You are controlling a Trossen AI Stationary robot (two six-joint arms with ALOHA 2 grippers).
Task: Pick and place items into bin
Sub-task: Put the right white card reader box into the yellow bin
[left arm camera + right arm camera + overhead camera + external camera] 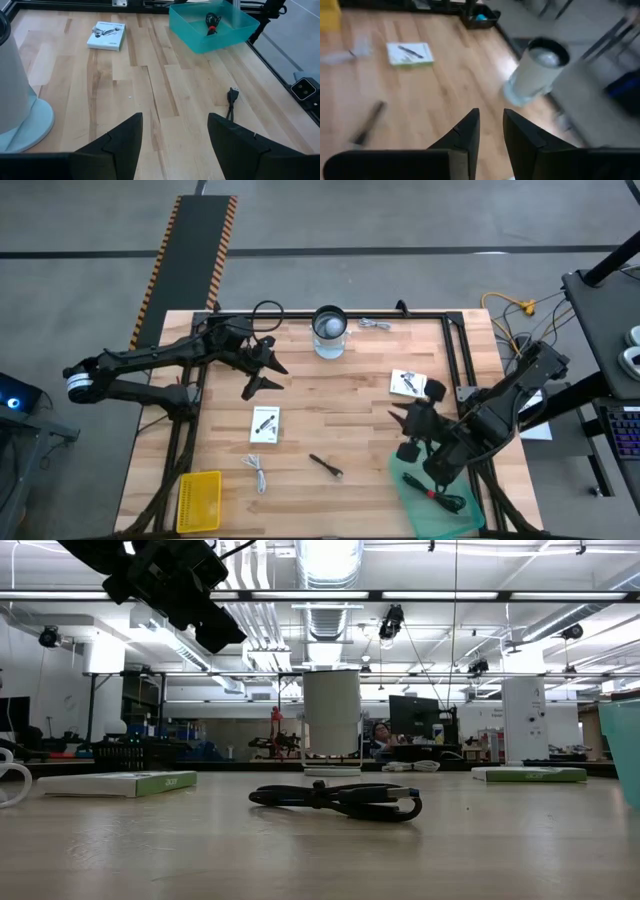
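My left gripper (262, 372) hangs open above the table left of centre, holding nothing; the left wrist view shows its fingers (172, 140) spread over bare wood. My right gripper (405, 430) hovers beside the green bin (440, 498), fingers (491, 125) a narrow gap apart and empty. A black cable with a red tip (212, 23) lies inside the bin. Flat on the table are two white packets (265, 425) (405, 383), a short white cable (258, 473) and a bundled black USB cable (326, 466). A bundled white cable lies by the far edge.
A whitish round canister (329, 332) stands near the far edge, centre. A yellow tray (199, 500) sits at the near left corner. A black frame rail (455, 350) runs along the far and right sides. A black looped cable (268, 312) is part of my left arm.
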